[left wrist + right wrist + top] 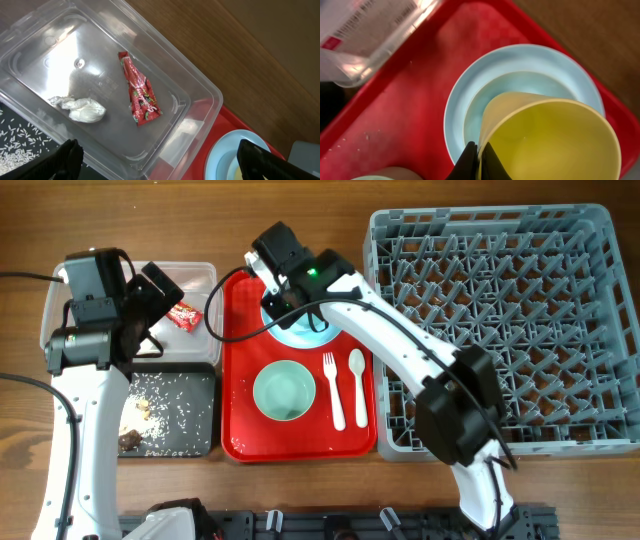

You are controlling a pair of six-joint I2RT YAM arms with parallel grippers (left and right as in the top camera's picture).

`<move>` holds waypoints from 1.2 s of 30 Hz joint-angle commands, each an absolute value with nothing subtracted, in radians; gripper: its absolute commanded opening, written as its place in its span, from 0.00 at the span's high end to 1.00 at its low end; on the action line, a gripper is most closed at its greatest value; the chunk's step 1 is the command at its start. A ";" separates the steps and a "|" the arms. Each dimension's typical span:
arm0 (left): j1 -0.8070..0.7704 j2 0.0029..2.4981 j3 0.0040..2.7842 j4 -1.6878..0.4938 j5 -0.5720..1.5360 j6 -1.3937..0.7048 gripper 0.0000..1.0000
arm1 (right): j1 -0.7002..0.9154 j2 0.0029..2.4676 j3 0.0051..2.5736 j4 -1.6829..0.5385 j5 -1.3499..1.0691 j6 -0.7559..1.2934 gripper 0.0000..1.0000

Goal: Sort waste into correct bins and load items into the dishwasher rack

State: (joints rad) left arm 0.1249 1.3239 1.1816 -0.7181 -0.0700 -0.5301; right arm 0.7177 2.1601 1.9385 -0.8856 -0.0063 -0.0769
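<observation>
Overhead: left gripper (155, 313) hangs over the clear tub (197, 278), with the red wrapper (185, 315) lying inside it. The black tray (205, 395) just below holds the rice scraps (150, 415). Right gripper (282, 308) is down at the far end of the red tray (240, 420), over the blue plate (305, 332); the arm hides what it has. Green bowl (285, 390), fork (333, 390) and spoon (358, 385) lie on the red tray, nothing touching them. Grey rack (520, 310) to the right shows only pegs, no dishes that I can see. Left wrist: fingers (67, 157) spread wide, nothing between them; the wrapper and the crumpled tissue (80, 108) both rest on the tub floor, apart from each other. Right wrist: fingers (470, 160) clenched on the near rim of the yellow cup (555, 140). The cup is being lifted out of the blue bowl (520, 80), and the bowl sits on the plate. Progress, as I judge it: waste looks sorted, rack loading barely begun. The cup goes first, then blue bowl, plate, green bowl, fork and spoon are all left.
</observation>
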 commanded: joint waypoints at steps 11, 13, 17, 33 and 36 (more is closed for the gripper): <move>0.128 1.324 1.191 -0.716 -0.069 -0.539 0.00 | 0.486 1.861 1.975 -0.884 -0.513 -0.078 0.96; 0.128 1.324 1.191 -0.716 -0.069 -0.539 0.00 | 0.410 1.855 1.975 -0.890 -0.651 -0.078 0.96; 0.128 1.324 1.191 -0.716 -0.069 -0.539 0.00 | 0.278 1.859 1.969 -0.926 -0.822 -0.078 0.96; 0.128 1.324 1.191 -0.716 -0.069 -0.539 0.00 | 0.064 1.859 1.761 -0.844 -0.890 -0.070 0.96; 0.128 1.324 1.191 -0.716 -0.069 -0.539 0.00 | 0.064 1.861 1.686 -0.774 -0.879 -0.053 0.96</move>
State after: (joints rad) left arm 0.1249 1.3239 1.1816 -0.7181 -0.0700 -0.5301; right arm 0.0708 1.8671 1.7519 -0.8188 -0.8715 -0.0727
